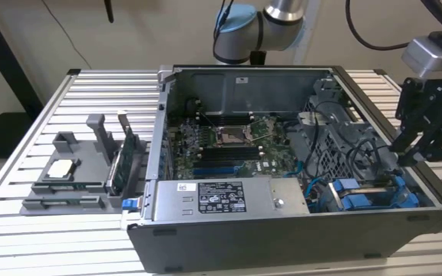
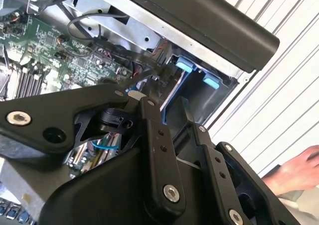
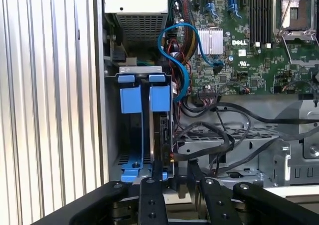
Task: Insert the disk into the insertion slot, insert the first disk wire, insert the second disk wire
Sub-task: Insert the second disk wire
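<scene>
The disk (image 3: 162,135) stands on edge in its blue carrier (image 3: 141,135) inside the insertion slot (image 3: 112,135), at the case's front corner on the exterior view's right (image 1: 367,198). My gripper (image 3: 172,175) hangs just above the carrier's end, open, with nothing between its black fingers (image 2: 149,130). In the exterior view the gripper (image 1: 407,154) is over the case's right wall. A blue disk wire (image 3: 175,60) loops from the motherboard towards the bay. Black wires (image 3: 214,135) lie beside the disk; I cannot tell whether any are plugged into it.
A grey labelled power-supply box (image 1: 221,198) sits along the case front. The motherboard (image 1: 229,144) covers part of the case floor. A grey stand (image 1: 75,172) with parts is on the slatted table at the exterior view's left. A person's hand (image 2: 294,170) rests outside the case.
</scene>
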{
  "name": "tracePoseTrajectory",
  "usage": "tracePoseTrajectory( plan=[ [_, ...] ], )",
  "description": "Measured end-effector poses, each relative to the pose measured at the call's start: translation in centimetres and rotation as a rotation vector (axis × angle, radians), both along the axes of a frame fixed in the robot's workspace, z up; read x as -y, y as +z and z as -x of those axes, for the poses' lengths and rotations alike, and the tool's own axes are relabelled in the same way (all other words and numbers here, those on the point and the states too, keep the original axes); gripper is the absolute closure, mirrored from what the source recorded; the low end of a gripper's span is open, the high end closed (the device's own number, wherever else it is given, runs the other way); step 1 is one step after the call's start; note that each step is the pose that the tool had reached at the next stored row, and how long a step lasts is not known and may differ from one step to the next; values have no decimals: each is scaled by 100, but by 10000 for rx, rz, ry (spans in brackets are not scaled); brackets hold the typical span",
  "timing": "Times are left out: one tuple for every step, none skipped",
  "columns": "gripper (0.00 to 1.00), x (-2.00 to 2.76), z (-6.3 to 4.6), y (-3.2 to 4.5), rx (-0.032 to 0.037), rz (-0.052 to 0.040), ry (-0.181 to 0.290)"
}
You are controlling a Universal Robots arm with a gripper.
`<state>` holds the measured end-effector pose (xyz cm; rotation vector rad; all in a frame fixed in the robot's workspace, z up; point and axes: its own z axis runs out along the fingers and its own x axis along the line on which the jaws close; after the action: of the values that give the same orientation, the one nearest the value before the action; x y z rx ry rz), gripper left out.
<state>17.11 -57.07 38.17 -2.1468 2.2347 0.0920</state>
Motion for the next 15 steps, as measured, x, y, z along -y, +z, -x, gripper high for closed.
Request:
tracePoseTrajectory(
  plan=[
    [66, -4, -21, -1, 0, 0, 8],
    [66, -9, -43, -4, 0, -1, 14],
    [66, -14, -71, -5, 0, 0, 20],
    [66, -18, -101, -8, 0, 0, 25],
    [66, -22, -128, -13, 0, -2, 32],
    [66, -27, -153, -17, -1, -2, 39],
    [66, -32, -177, -22, -4, -3, 44],
    [66, -35, -198, -27, -14, -3, 48],
    [66, -38, -214, -32, -37, -1, 50],
    [66, -39, -228, -39, -70, 0, 52],
    [66, -40, -240, -44, -119, -1, 53],
    [66, -40, -249, -47, -200, -1, 54],
    [66, -40, -254, -50, -299, -2, 54],
    [66, -41, -257, -51, -404, -2, 54],
    [66, -41, -259, -52, -541, -3, 54]
  ],
)
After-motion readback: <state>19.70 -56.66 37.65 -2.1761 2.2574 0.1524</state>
